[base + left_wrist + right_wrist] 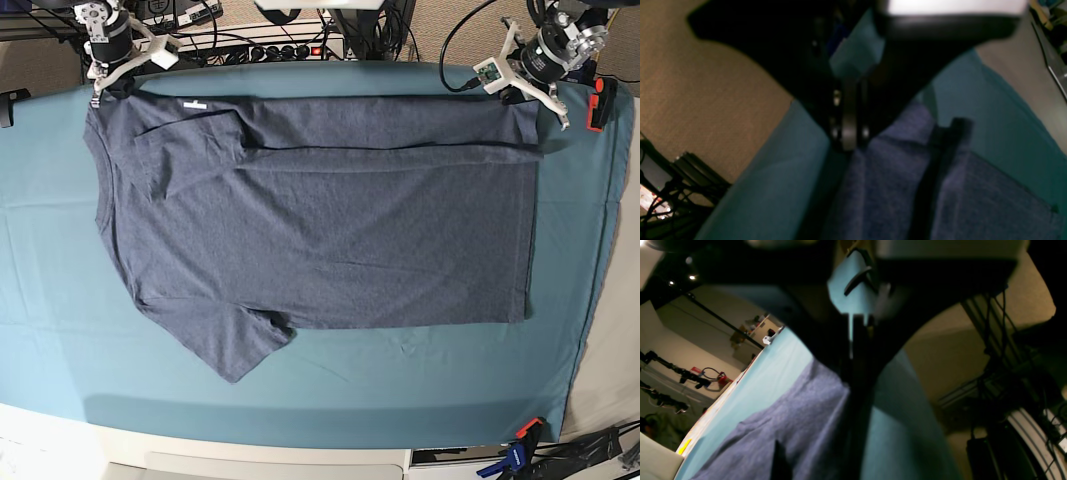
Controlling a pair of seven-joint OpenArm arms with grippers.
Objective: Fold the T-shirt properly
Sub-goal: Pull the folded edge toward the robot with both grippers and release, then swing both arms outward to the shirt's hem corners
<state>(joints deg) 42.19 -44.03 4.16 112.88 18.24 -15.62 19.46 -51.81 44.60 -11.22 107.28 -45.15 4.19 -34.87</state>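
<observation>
While the shirt lay spread across the teal cloth on the counter, neck to the left of the overhead view and hem to the right, both arms stood at its far edge. At the far left corner, by the shoulder, the right claw sat on the fabric. Its own camera showed the jaws pressed together with the shirt's edge running up into them, so it looked to be pinching that corner. The near sleeve stuck out flat toward the front, and a long crease ran across the upper part of the body, where a strip of the far side seemed already turned over. A small white tag showed near the collar end. At the far right corner, by the hem, the left claw was likewise shut, and its camera showed blue cloth bunching right at its tip; I took it as nipping the hem corner, though the blur left some doubt.

The shirt looked light, limp and soft, the kind that sags between two holds and drags wrinkles along the cloth beneath it. Corners and seams seemed the sound places to grip, shoulder and hem together, keeping the edge taut so the fold fell straight.
</observation>
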